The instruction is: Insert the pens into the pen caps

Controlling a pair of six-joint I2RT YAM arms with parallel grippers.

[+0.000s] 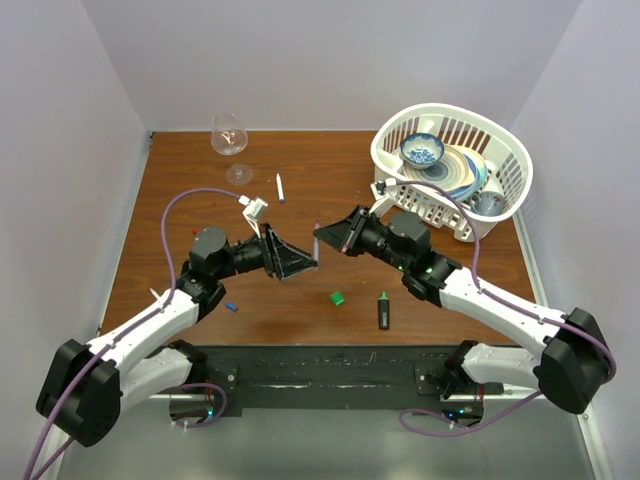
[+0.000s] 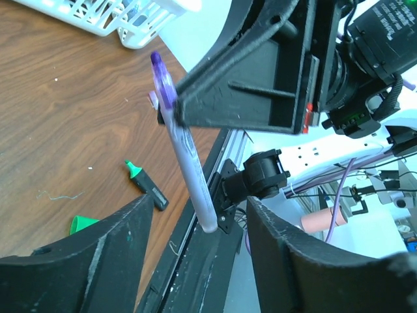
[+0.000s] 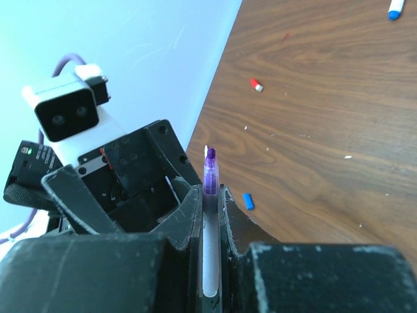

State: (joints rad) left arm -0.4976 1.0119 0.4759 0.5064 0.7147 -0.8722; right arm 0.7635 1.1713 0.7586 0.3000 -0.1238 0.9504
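While the blue cap (image 1: pixel 231 307), green cap (image 1: pixel 338 298) and marker (image 1: pixel 384 312) lie loose on the table (image 1: pixel 330 170) near the arm bases, the action is in the air just beyond them. The right claw (image 1: pixel 322 238) is clamped hard on the purple pen (image 1: pixel 316 230). It pinches just below the purple tip, with its fingers crossing the barrel rather than lying along it.

The left claw (image 1: pixel 298 262) has its jaws apart and nothing in them, and the pen sits just beside it at about 1 o'clock. From the left wrist, the pen (image 2: pixel 186 150) runs from its tip at 11 o'clock down to a pale blunt end at 6 o'clock. That long bare barrel hangs free, square across the gap of the left claw (image 2: pixel 199 201). From above, the pen shows at nearly its full length on the 12-to-6 line, tip at 12, so it looks close to level.

My call is that the left arm is the one placed to take that free barrel, closing across the long axis.

Farther out, the red cap (image 3: pixel 256 85) rests on the wood, and the white pen (image 1: pixel 281 187) lies well apart at 12 o'clock.
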